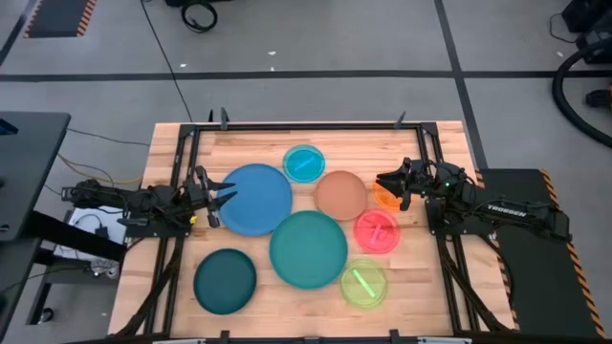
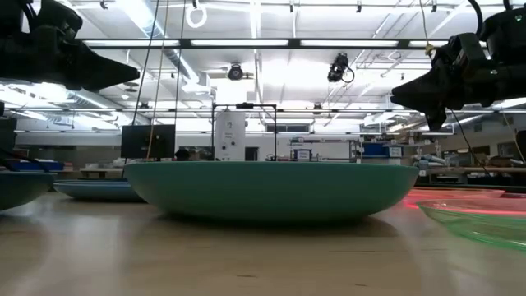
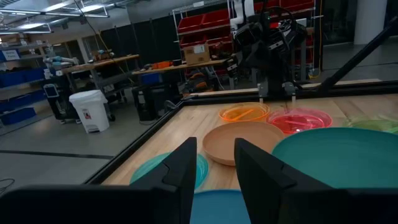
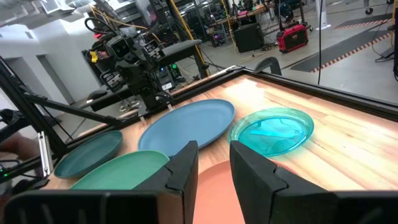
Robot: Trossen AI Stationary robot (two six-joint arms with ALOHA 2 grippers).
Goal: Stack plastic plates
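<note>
Eight plates lie flat and apart on the wooden table. The large blue plate [image 1: 256, 198] and large teal plate [image 1: 308, 248] sit mid-table, and the dark-teal plate [image 1: 226, 280] lies near the front left. The brown plate [image 1: 341, 194], cyan plate [image 1: 304, 163], orange plate [image 1: 385, 198], pink plate [image 1: 377, 230] and lime plate [image 1: 363, 283] lie to the right. My left gripper [image 1: 223, 193] hovers open at the blue plate's left edge [image 3: 217, 208]. My right gripper [image 1: 385, 181] hovers open above the orange plate, pointing at the brown plate [image 4: 214, 186].
A black frame rail [image 1: 306, 125] runs around the table's edges. In the low view the teal plate [image 2: 271, 189] fills the middle, with both arms raised above table height. Bare wood shows along the far edge and at the front right corner.
</note>
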